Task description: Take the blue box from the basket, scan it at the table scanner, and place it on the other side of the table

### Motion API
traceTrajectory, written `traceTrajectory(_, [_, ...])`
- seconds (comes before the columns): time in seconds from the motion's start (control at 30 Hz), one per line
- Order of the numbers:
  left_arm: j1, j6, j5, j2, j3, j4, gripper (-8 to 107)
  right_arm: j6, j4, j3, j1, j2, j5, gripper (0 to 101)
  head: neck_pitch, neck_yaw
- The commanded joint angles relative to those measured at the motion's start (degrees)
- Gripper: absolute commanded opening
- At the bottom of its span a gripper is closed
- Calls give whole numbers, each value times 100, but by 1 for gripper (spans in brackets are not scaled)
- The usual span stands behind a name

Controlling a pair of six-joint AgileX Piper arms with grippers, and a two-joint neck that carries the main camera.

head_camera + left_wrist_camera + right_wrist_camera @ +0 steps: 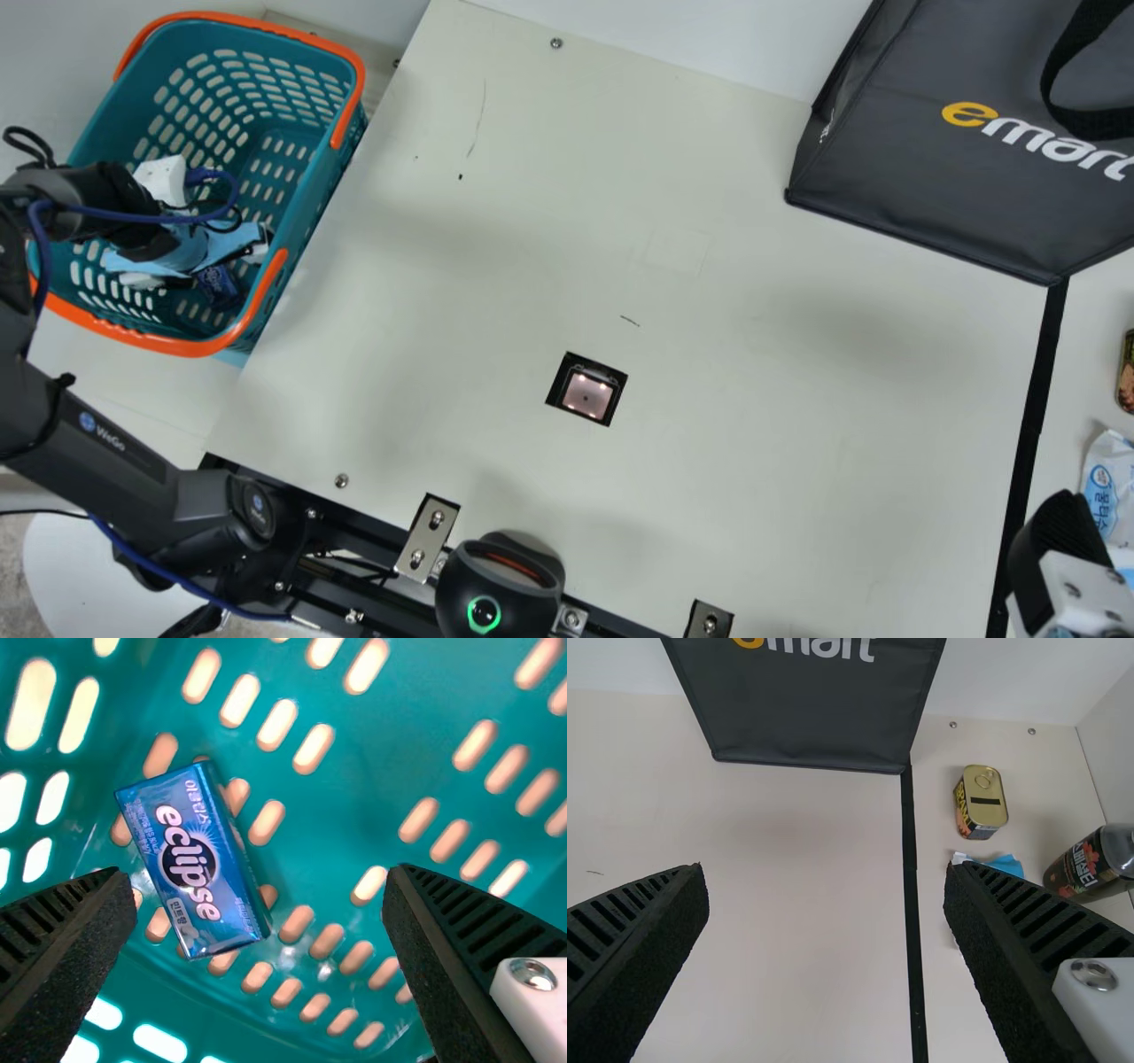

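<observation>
One basket [182, 346] holds one blue box [192, 861].

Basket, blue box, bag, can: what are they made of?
Basket: likely moulded plastic, semi-gloss; slotted walls, soft highlights.
Blue box: glossy card or plastic wrap, can't tell which; printed face, edge glints.
Bag: seemingly matte fabric; bound edges, webbing handle.
Can: likely metal, satin gold lid; ring pull.

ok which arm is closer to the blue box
Left. The left fingers are open just above the blue box in the basket; the right fingers are across the table, near the black strip.
</observation>
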Motion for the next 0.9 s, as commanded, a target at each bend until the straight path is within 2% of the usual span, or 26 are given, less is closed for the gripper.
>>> traceTrajectory(0.0, [23, -125, -156, 56, 28, 11, 90, 0, 0, 0, 0, 0, 0, 95, -166, 23])
traceTrajectory(0.3, [71, -363, -502, 298, 120, -116, 90, 0, 0, 0, 0, 0, 0, 95, -166, 23])
traceTrajectory(0.7, [123, -460, -516, 506, 0, -326, 90, 0, 0, 0, 0, 0, 0, 95, -166, 23])
traceTrajectory(0.87, [128, -543, -498, 561, -61, -320, 57, 0, 0, 0, 0, 0, 0, 95, -166, 23])
